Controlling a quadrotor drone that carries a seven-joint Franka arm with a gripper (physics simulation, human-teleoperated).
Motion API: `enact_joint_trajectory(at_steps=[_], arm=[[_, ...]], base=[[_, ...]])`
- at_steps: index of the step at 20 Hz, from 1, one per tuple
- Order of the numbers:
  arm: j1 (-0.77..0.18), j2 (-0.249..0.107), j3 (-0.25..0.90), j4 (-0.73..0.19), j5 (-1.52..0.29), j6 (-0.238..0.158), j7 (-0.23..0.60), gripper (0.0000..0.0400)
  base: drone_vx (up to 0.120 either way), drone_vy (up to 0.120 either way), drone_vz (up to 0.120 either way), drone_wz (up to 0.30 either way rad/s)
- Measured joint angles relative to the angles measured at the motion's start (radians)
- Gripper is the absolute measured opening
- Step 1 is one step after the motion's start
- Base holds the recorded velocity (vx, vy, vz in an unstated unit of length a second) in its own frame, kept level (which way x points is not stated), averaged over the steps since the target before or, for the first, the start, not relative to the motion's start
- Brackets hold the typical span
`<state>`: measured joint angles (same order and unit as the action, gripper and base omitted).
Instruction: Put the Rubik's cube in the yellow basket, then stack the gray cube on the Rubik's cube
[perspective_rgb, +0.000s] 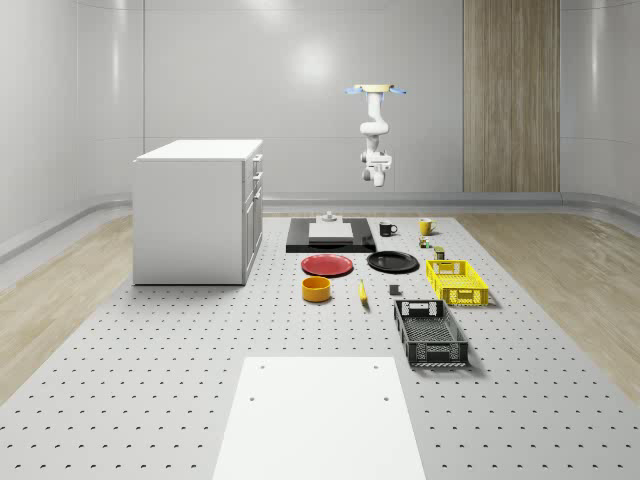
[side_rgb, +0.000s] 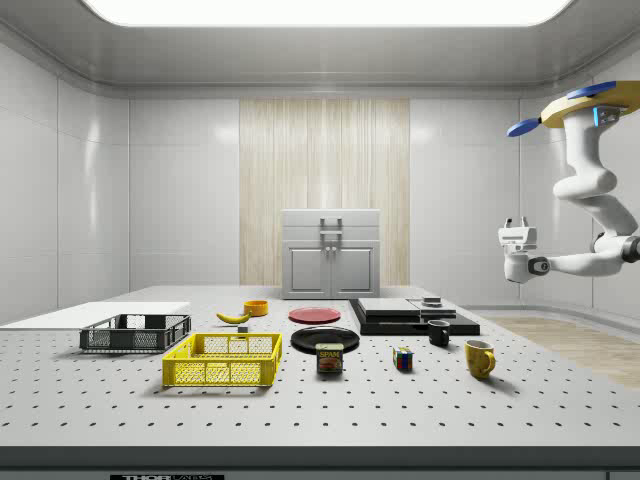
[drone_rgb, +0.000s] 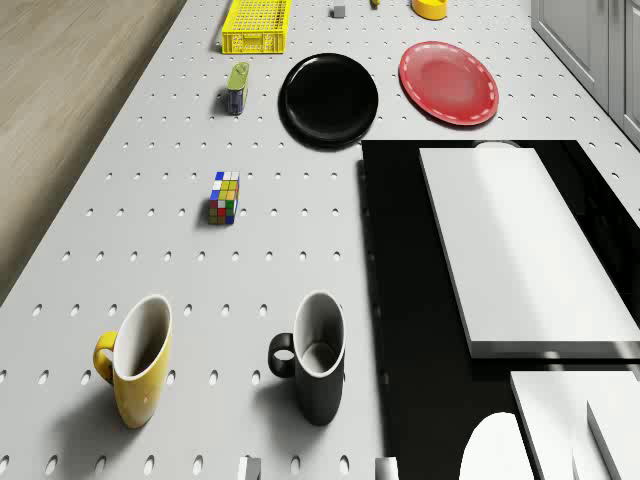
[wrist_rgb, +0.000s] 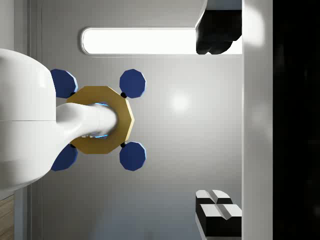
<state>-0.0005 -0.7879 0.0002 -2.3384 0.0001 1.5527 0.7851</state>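
Drone (perspective_rgb: 376, 90) hovers high beyond the perforated table's (perspective_rgb: 150, 380) far end, gripper (side_rgb: 514, 234) raised, its opening impossible to judge. Rubik's cube (drone_rgb: 224, 197) sits near the spam tin (drone_rgb: 237, 87); the yellow mesh basket (side_rgb: 222, 360) stands farther along the table.

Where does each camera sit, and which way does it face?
Whole-scene view: high beyond the table's end, looking along it; drone hovers near the far end, arm hanging.
Side view: level beside the table, looking across; drone, arm at its right.
Drone view: on the drone, looking down at mugs and the Rubik's cube.
Wrist view: on the wrist, facing up at the drone's underside; tool open.
Side and drone views share the Rubik's cube.
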Motion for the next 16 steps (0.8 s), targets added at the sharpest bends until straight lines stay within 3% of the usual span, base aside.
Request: enact_joint_trajectory(at_steps=[8, 16], arm=[[-0.003, 0.040, 0.002, 0.170, 0.001, -0.124, -0.002, 0.0400], [-0.005, 0.079, 0.003, 0.273, 0.002, -0.182, -0.003, 0.0400]], base=[[0.115, 0.120, 0.000, 0.000], [0.120, 0.120, 0.000, 0.000]])
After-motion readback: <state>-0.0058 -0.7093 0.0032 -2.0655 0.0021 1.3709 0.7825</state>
